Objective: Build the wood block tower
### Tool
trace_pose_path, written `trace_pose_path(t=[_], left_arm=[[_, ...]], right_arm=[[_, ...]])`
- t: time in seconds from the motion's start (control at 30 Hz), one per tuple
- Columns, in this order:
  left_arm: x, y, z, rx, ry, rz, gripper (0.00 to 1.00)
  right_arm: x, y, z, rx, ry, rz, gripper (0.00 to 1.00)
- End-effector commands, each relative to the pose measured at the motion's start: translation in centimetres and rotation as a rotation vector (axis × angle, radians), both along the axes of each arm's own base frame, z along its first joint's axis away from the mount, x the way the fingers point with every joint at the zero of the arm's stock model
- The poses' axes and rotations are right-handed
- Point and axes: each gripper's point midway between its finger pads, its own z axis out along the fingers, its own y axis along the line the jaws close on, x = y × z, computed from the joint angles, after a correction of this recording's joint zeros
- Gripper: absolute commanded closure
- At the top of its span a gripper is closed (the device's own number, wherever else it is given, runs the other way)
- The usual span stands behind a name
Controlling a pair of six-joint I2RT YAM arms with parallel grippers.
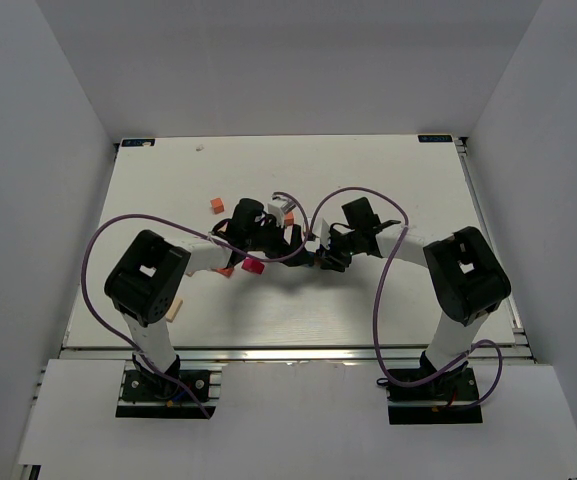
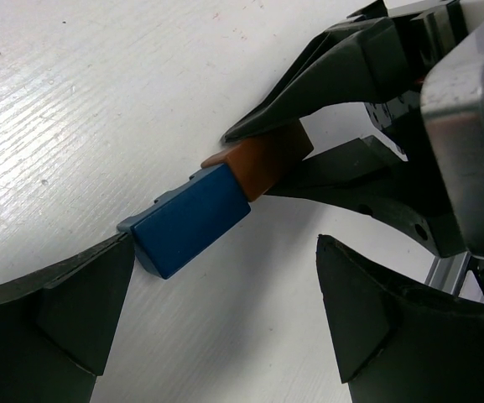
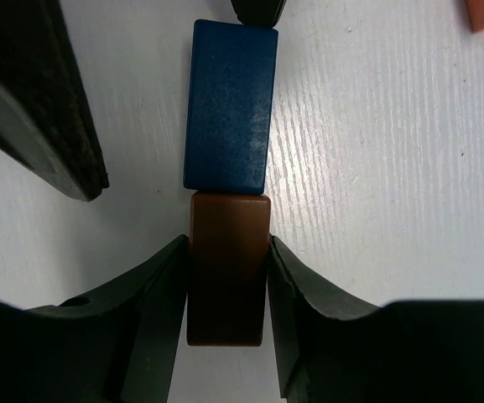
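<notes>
Wood block tower point(image 3: 229, 168) amounts to two pieces lying flat on the table point(image 3: 376, 168): a blue block point(image 3: 229, 105) and a brown block point(image 3: 229, 269), butted end to end in one straight line, mid-table where the two arms meet

Right gripper point(image 3: 229, 248) pinches the brown block by its long sides, a finger pressed to each flank. The pair's long axis runs straight away from this claw, the blue block on the far end

Left gripper point(image 2: 225, 252) comes in from the opposite side with its fingers spread wide and holding nothing. The blue block sits between them, well off-centre and just beside one finger point(image 2: 74, 302), its length slanting across the gap rather than square to it

Left arm is the nearer to the blue block, so any grab there looks to be its job, and it would likely need to centre and square up first. Loose orange point(image 1: 216, 205) and red point(image 1: 253, 265) blocks lie well apart from the pair
</notes>
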Motion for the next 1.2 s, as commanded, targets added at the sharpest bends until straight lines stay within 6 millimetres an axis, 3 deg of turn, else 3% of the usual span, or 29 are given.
trace_pose_path(t=[0.0,0.2,0.43,0.63,0.67,0.8,0.87,0.9,0.97,1.03,1.1,1.17], left_arm=[[0.8,-0.4,1.0,-0.004,-0.031,0.006,0.02],[1.3,-0.3,1.4,0.006,-0.042,0.026,0.02],[2.6,0.2,3.5,0.018,-0.096,0.092,0.02],[4.7,3.2,6.1,0.076,-0.165,0.271,0.02],[4.8,3.7,7.3,0.066,-0.181,0.301,0.02],[5.6,7.4,9.2,0.06,-0.136,0.518,0.02],[7.0,10.4,9.9,0.113,-0.124,0.718,0.02],[6.2,12.3,8.8,0.164,-0.023,0.821,0.02],[6.4,15.6,8.5,0.206,0.038,1.003,0.02],[4.5,18.9,6.9,0.301,0.124,1.13,0.02],[3.1,23.0,5.1,0.35,0.215,1.291,0.02],[2.1,25.1,4.0,0.351,0.282,1.358,0.02]], right_arm=[[-0.4,0.3,0.3,0.007,0.006,0.029,0.52],[-0.2,0.4,0.4,0.011,0.001,0.019,0.43],[0.2,0.5,0.9,0.027,-0.032,0.006,0.34],[-0.1,1.4,3.9,0.123,-0.091,0.025,0.28],[-0.2,1.4,4.6,0.132,-0.104,0.023,0.25],[0.1,1.6,6.7,0.168,-0.166,0.031,0.2],[-0.3,2.2,8.3,0.219,-0.181,0.064,0.19],[-0.5,2.4,8.8,0.234,-0.183,0.071,0.19],[-0.4,2.7,10.1,0.263,-0.197,0.07,0.17],[0.2,2.7,11.1,0.28,-0.219,0.035,0.14],[1.2,2.6,12.4,0.309,-0.195,-0.082,0.11],[3.1,2.2,13.8,0.334,-0.228,-0.218,0.11]])
